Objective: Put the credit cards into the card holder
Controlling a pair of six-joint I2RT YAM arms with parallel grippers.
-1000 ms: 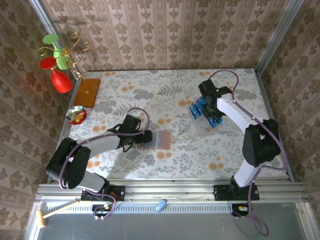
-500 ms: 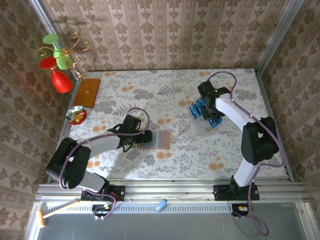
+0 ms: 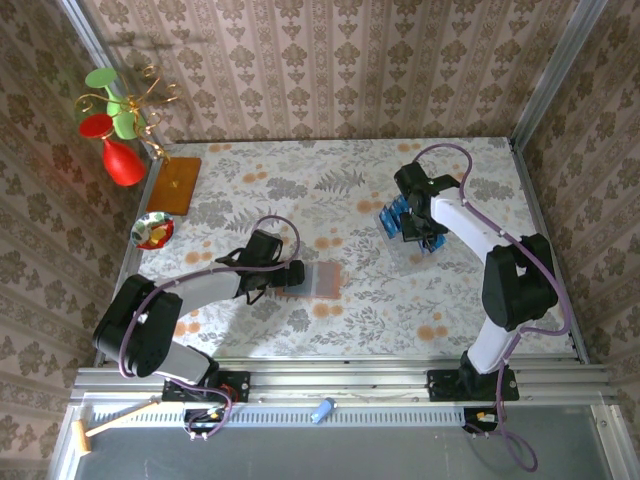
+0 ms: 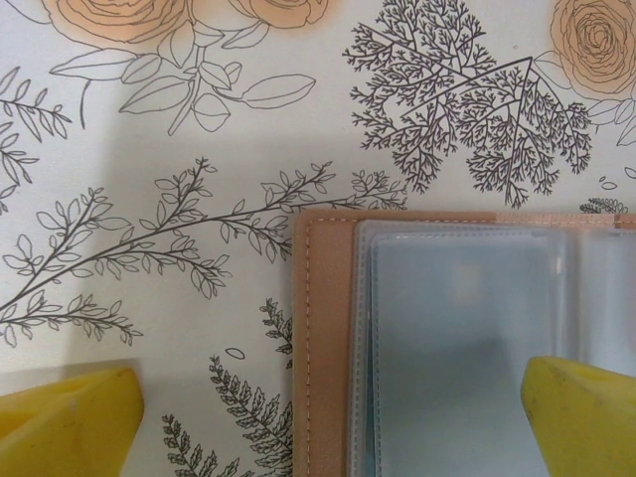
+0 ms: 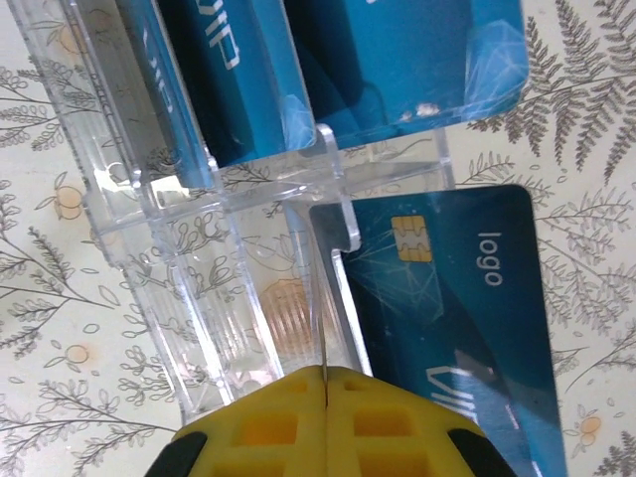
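Observation:
The card holder (image 3: 318,280) lies open on the floral table, brown edge (image 4: 323,348) and greyish clear sleeves (image 4: 457,338) facing up. My left gripper (image 3: 290,275) hovers low over its left edge, open, yellow fingertips (image 4: 70,422) wide apart either side of my left gripper (image 4: 328,422). Several blue credit cards (image 3: 400,215) stand in a clear acrylic stand (image 3: 412,255). My right gripper (image 3: 416,222) is down in that stand. Its pads meet at my right gripper (image 5: 325,373), shut on a thin card seen edge-on. A card marked "logo" (image 5: 447,288) leans beside it; more cards (image 5: 397,50) lie beyond.
The stand's clear dividers (image 5: 189,288) crowd the right fingers. A wooden board (image 3: 175,185), a red vase (image 3: 122,160) and a small bowl (image 3: 153,230) sit at the far left. Patterned walls close in the table on three sides.
My right gripper's jaws have closed onto the thin card in the stand, and the arm shifted slightly. The left arm and the card holder have not moved.

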